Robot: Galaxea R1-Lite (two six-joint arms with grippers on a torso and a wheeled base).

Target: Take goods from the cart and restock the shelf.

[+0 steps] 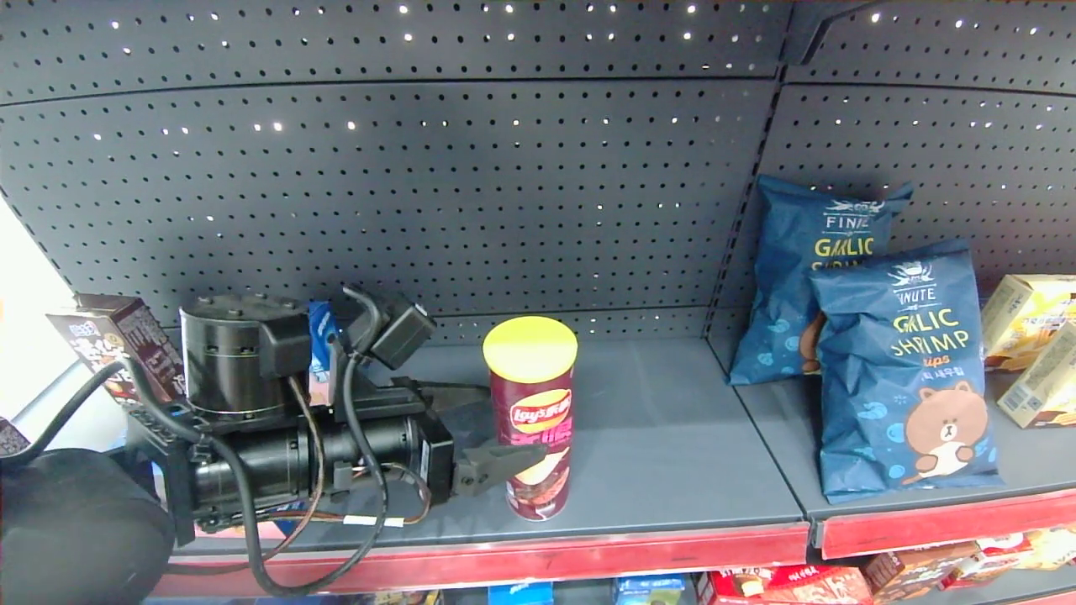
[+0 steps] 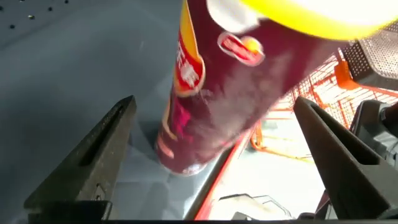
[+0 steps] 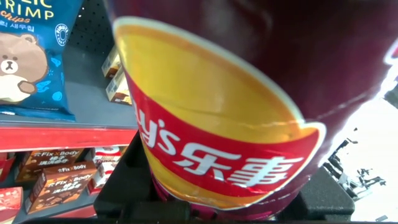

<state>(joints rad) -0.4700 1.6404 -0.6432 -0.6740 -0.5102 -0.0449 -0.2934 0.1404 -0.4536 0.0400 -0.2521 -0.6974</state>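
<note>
Chip can (image 1: 531, 395) stands on shelf (image 1: 656, 437), horizontal left gripper (image 1: 511, 424) spread open around it.

Chip can (image 3: 224, 124) in right wrist view cut off at top; rear bag (image 1: 794, 277) partly behind front bag (image 1: 904, 370).

Bright, even light; pegboard (image 1: 471, 210) holes glint, chip can (image 2: 217, 93) lid glares.
</note>
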